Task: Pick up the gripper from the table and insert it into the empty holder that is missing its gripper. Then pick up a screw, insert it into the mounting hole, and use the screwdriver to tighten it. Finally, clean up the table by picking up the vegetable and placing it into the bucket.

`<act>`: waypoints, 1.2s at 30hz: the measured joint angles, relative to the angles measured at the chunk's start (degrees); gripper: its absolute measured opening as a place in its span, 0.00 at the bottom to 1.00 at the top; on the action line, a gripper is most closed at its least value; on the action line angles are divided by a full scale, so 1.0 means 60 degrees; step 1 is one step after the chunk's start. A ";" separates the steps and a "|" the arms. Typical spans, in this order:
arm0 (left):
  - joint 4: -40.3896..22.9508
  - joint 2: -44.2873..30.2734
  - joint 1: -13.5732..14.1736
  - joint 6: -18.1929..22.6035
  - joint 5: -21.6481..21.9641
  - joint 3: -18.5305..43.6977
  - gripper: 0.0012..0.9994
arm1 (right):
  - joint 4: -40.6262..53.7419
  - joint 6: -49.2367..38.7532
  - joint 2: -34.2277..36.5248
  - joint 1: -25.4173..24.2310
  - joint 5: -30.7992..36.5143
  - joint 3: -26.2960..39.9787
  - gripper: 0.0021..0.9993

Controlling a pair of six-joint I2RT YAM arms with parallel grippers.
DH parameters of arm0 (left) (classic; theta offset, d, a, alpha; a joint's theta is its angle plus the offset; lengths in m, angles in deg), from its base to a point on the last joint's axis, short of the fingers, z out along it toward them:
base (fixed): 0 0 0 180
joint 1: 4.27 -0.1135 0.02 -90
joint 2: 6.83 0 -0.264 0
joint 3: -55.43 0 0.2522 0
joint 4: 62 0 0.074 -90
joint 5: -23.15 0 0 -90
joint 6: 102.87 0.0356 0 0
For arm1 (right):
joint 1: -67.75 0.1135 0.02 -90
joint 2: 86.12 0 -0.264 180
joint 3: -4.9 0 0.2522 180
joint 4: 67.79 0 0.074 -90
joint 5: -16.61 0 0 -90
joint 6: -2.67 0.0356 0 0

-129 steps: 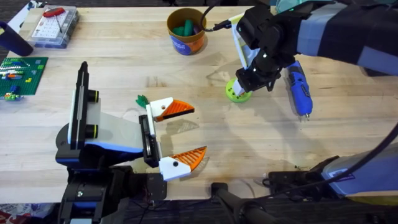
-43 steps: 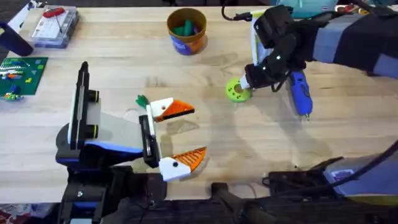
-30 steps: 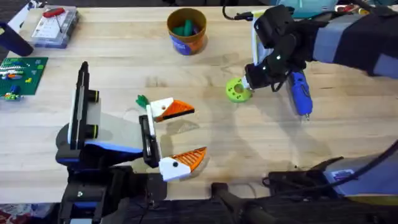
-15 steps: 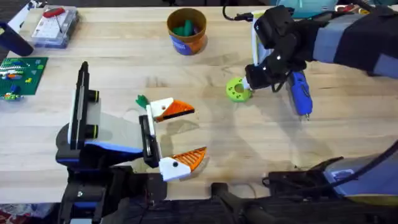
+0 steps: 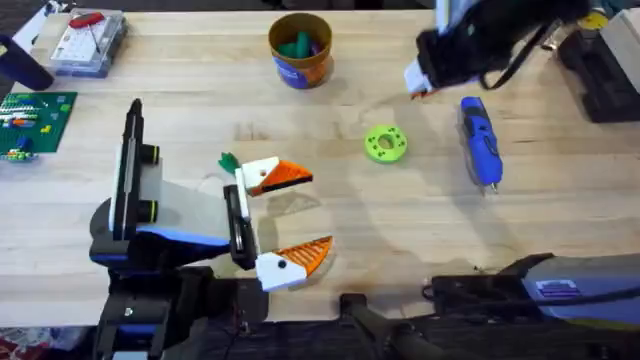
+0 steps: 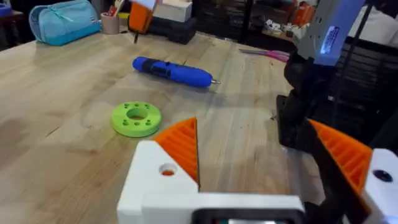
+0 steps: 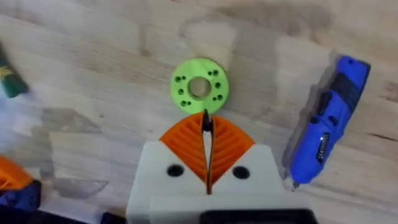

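Observation:
A lime-green ring (image 5: 385, 143) lies flat on the table right of centre; it is also in the wrist views (image 7: 199, 86) (image 6: 137, 118). The blue screwdriver (image 5: 480, 140) (image 7: 323, 140) lies just right of it. The orange bucket (image 5: 300, 48) stands at the back with green pieces inside. My right gripper (image 5: 425, 75) (image 7: 206, 118) hangs above the table near the ring, shut, pads pressed together on nothing. My left gripper (image 5: 318, 210) (image 6: 261, 149) rests open near the front, pointing at the ring. The loose gripper, holder and screw are out of view.
A clear parts box (image 5: 88, 40) with a red-handled tool sits at the back left, a green baseplate (image 5: 35, 120) below it. A small dark-green piece (image 5: 228, 160) lies by my left gripper's far finger. A black case (image 5: 605, 70) stands at the right edge.
My right gripper has lifted off the green ring. The ring stays on the table. The left arm has not moved.

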 joint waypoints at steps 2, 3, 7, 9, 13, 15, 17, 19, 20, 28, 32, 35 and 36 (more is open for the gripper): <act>0.0000 0.0000 0.0000 0.0000 0.0000 0.0000 0.99 | 0.0650 -0.0116 -0.0018 0.0222 0.0007 0.0732 0.01; 0.0000 0.0000 0.0000 0.0000 0.0000 0.0000 0.99 | 0.1001 -0.0145 -0.0002 0.0353 0.0010 0.1106 0.01; 0.0000 0.0000 0.0000 0.0000 0.0000 0.0000 0.99 | 0.1645 -0.0288 -0.0031 0.1120 0.0003 0.2389 0.01; 0.0000 0.0000 0.0000 0.0003 0.0000 0.0000 0.99 | 0.1756 -0.0321 -0.0031 0.1507 0.0003 0.2763 0.01; 0.0000 0.0000 0.0000 0.0000 0.0000 0.0000 0.99 | 0.1765 -0.0347 -0.0027 0.2372 -0.0004 0.3053 0.01; 0.0000 0.0000 0.0000 0.0000 0.0000 0.0000 0.99 | 0.1678 -0.0417 -0.0031 0.2901 0.0003 0.3086 0.01; 0.0000 0.0000 0.0000 0.0003 0.0000 0.0000 0.99 | 0.1617 -0.0511 -0.0027 0.3418 -0.0001 0.3089 0.01; 0.0000 0.0000 0.0000 0.0003 0.0000 0.0000 0.99 | 0.1573 -0.0602 -0.0024 0.3880 -0.0004 0.3089 0.01; 0.0000 0.0000 0.0000 0.0000 0.0000 0.0000 0.99 | 0.1566 -0.0644 -0.0020 0.4078 -0.0001 0.3089 0.01; 0.0000 0.0000 0.0000 0.0000 0.0000 0.0000 0.99 | 0.1468 -0.0944 0.0236 0.5111 -0.0001 0.3104 0.00; 0.0000 0.0000 0.0000 0.0000 0.0000 0.0000 0.99 | 0.1442 -0.1045 0.0467 0.5432 -0.0004 0.3104 0.00; 0.0000 0.0000 0.0000 0.0000 0.0000 0.0000 0.99 | 0.1389 -0.1103 0.0544 0.5567 -0.0004 0.3104 0.00; 0.0000 0.0000 0.0000 0.0000 0.0000 0.0000 0.99 | 0.1352 -0.1111 0.0558 0.5608 -0.0001 0.3104 0.00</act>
